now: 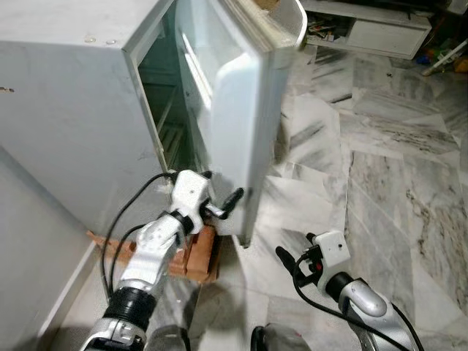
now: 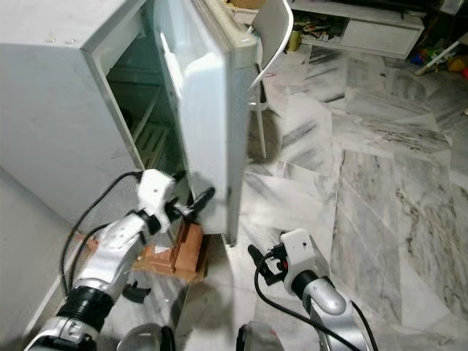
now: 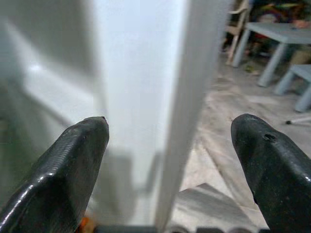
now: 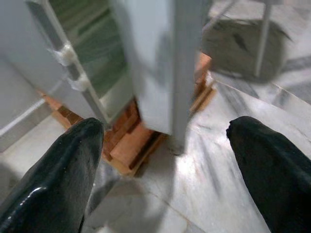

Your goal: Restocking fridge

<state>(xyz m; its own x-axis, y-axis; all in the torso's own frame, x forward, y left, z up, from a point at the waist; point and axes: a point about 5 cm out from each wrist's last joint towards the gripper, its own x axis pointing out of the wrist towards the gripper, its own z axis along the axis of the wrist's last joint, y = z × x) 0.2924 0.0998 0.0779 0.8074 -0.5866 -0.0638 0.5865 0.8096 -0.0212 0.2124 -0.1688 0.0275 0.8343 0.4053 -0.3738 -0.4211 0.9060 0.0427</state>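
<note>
Left eye view: the left gripper [image 1: 223, 206] sits at the fridge door [image 1: 234, 110] lower edge, the fridge [image 1: 66, 110] part open on bricks [image 1: 194, 252]. Left wrist view: fingers [image 3: 63, 170] spread wide straddle the edge, gripping nothing; push steadily outward. Right wrist view: right gripper [image 4: 160, 165] open, empty, well above the floor.

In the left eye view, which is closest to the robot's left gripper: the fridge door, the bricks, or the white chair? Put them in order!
From the left gripper:
1. Fridge door, its lower edge right at the fingers.
2. Bricks, just below, under the fridge.
3. White chair, far off behind the door's top.
</note>
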